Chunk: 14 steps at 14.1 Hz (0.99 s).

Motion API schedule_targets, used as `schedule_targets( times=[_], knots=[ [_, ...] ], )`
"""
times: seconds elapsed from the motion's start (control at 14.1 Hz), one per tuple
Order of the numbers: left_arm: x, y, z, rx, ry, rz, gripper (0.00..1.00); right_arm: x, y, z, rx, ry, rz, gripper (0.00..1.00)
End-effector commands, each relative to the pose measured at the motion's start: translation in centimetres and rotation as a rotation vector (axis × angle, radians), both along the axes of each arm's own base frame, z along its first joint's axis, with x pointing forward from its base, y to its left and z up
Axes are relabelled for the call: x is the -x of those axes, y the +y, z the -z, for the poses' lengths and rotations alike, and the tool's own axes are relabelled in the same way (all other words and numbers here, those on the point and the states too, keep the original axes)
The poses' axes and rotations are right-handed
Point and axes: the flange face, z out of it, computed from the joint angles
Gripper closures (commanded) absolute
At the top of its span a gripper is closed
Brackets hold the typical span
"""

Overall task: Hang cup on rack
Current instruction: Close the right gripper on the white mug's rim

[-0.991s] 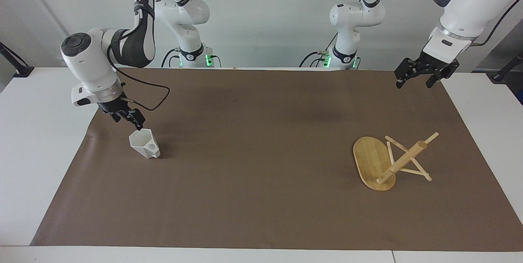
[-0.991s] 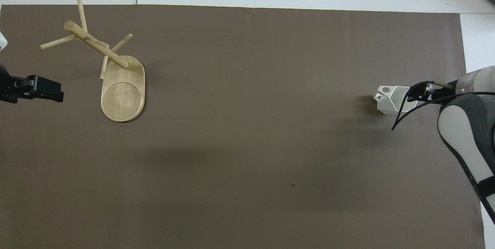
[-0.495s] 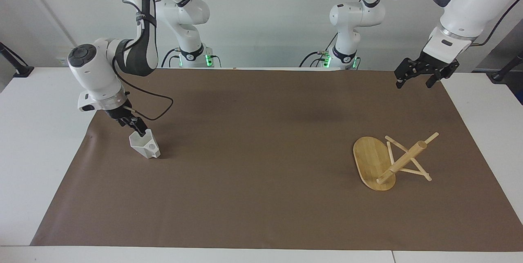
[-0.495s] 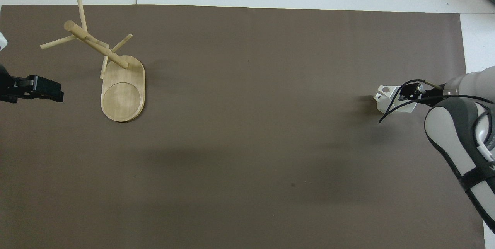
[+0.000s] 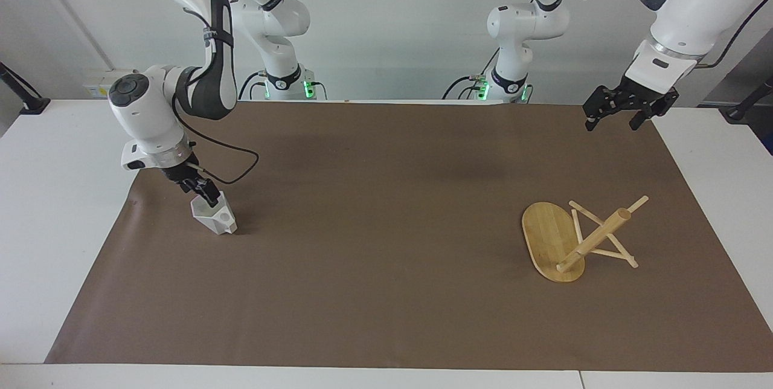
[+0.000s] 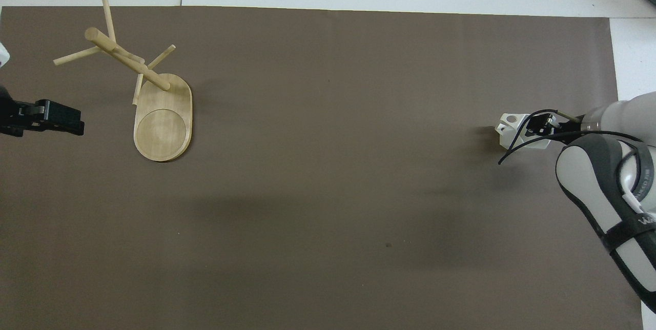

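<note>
The cup is seen on the brown mat at the right arm's end of the bench, well apart from the rack, which stands upright on its base. The right pincer is set directly at the cup's rim, reaching into its mouth; whether it is gripping cannot be told. The left pincer is held spread wide, waiting, nearer the robots than the rack.

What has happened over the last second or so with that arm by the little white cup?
The right gripper has come down from just above the cup into its open mouth; a grip is not yet clear. The cup has not moved. The rack stands upright as before, and the left gripper waits open, unmoved.
</note>
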Motion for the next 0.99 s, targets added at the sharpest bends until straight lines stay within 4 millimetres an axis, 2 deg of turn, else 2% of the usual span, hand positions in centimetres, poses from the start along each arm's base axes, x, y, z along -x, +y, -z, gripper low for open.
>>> schedule_targets(
  times=[0.0, 0.35, 0.57, 0.92],
  knots=[
    [0.61, 0.29, -0.26, -0.02, -0.001, 0.007, 0.0, 0.56, -0.57, -0.04, -0.012, 0.007, 0.025, 0.18],
    [0.62, 0.29, -0.19, -0.02, 0.0, 0.007, 0.0, 0.73, -0.63, -0.09, -0.014, 0.018, 0.022, 0.49],
    [0.62, 0.29, -0.19, -0.02, 0.0, 0.007, 0.0, 0.67, -0.55, -0.16, -0.014, 0.016, 0.023, 0.76],
    [0.61, 0.29, -0.26, -0.02, -0.001, 0.007, 0.0, 0.59, -0.56, -0.3, -0.014, 0.013, 0.028, 1.0]
  ],
)
